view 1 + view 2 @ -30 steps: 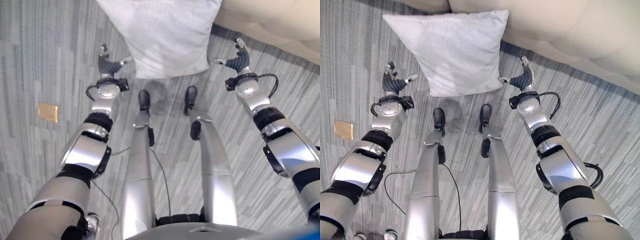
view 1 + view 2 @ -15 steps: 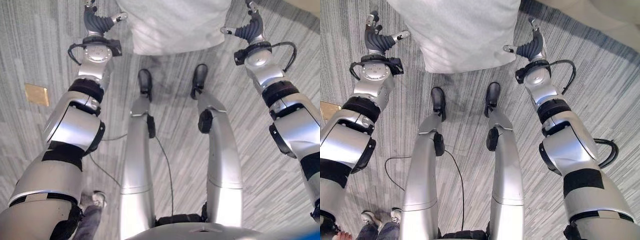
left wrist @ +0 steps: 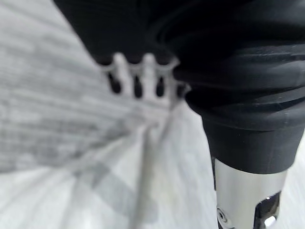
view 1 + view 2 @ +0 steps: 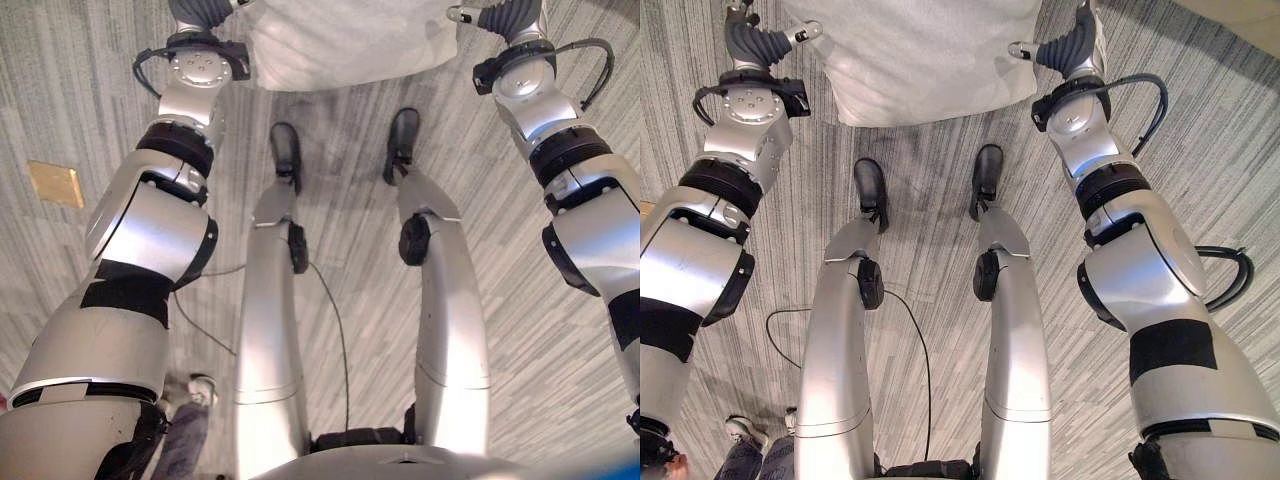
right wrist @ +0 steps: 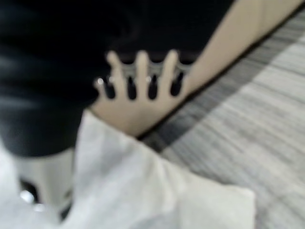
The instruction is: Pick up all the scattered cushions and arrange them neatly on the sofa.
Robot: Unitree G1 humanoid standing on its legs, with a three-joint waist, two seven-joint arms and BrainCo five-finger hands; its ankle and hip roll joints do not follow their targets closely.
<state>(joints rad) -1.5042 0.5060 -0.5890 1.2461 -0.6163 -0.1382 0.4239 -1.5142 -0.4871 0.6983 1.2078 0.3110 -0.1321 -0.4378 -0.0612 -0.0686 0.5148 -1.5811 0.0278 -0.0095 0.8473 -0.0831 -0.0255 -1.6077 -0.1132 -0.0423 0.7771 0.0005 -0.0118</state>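
Seemingly the step in hand is the approach to one pale grey square fabric cushion (image 4: 925, 55), which lies on the grey striped carpet floor (image 4: 1200, 150) in the right eye view, with the robot's left hand (image 4: 758, 40) just beside its one edge and the right hand (image 4: 1072, 45) just beside the opposite edge, thumbs pointing inward toward the cloth. From the left eye view the same cushion (image 4: 345, 40) sits between the two wrists, and a small brass-coloured floor plate (image 4: 55, 183) lies well apart on the carpet. By the left wrist view, the left hand's fingers (image 3: 136, 71) stretch out straight and spread above the cushion's seam, holding nothing. Across in the right wrist view, the right hand's fingers (image 5: 143, 71) are likewise straight and open, with a cushion corner near the thumb and the beige sofa base (image 5: 248, 28) beyond. Next, I judge, both hands must press in on the sides and lift. No containers show.
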